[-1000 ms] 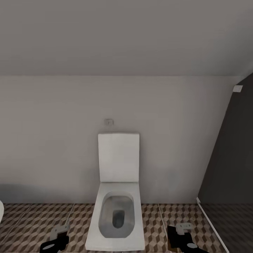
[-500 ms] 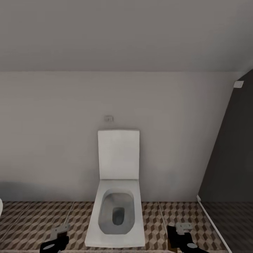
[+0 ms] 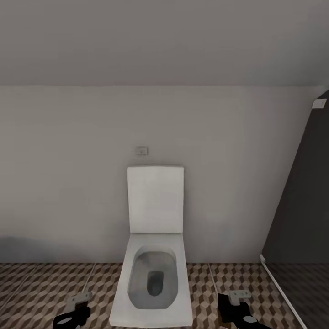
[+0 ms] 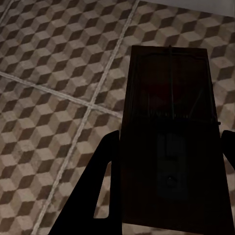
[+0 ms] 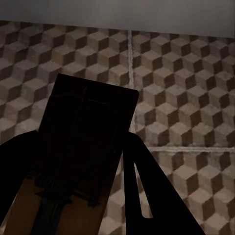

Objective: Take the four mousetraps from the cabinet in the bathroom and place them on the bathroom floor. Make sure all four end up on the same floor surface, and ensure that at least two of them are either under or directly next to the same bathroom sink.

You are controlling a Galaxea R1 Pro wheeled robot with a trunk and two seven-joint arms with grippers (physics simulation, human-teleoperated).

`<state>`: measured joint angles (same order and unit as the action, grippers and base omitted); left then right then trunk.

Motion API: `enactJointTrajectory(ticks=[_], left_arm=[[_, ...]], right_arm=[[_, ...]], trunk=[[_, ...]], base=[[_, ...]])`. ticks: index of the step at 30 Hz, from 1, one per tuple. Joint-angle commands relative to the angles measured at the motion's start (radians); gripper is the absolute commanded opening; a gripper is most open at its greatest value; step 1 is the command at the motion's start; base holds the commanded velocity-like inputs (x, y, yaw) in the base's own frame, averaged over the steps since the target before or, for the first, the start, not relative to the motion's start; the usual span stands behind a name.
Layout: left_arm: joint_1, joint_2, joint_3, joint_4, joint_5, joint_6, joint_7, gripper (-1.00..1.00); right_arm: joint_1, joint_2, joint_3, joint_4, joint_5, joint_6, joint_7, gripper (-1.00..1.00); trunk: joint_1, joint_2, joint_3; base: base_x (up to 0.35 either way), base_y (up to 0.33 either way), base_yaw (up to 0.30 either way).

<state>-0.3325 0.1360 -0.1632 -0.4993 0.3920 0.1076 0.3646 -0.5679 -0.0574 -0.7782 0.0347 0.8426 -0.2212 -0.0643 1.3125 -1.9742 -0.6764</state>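
In the left wrist view the left gripper is closed on a mousetrap, its dark fingers set against the two long edges of the board; the wire spring and a faint red spot show on the board's shaded face, and the trap hangs above the bathroom floor with its cube-patterned tiles and pale grout lines

In the right wrist view the right gripper likewise clamps a second mousetrap, fingers pressed to either side of the board, which juts out over the same patterned floor near the foot of a pale wall; its tan wood catches light only at the near end

The head view shows both grippers low at the bottom edge, the left one and the right one, flanking a white toilet with its lid raised against the grey wall; a dark shower partition stands at the right
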Motion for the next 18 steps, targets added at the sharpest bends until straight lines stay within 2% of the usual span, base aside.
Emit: enactJointTrajectory(ticks=[1,18], left_arm=[[0.0,0.002,-0.009,-0.002,0.004,0.006,0.01,-1.0],[0.0,-0.001,-0.009,-0.002,0.004,0.006,0.01,-1.0]], right_arm=[[-0.001,-0.001,-0.007,0.004,0.01,-0.004,-0.006,-1.0],[-0.001,-0.001,-0.007,0.004,0.01,-0.004,-0.006,-1.0]], trunk=[[0.004,-0.008,-0.004],[0.069,-0.127,-0.058]], base=[[0.003,0.001,0.0],[0.0,0.0,0.0]])
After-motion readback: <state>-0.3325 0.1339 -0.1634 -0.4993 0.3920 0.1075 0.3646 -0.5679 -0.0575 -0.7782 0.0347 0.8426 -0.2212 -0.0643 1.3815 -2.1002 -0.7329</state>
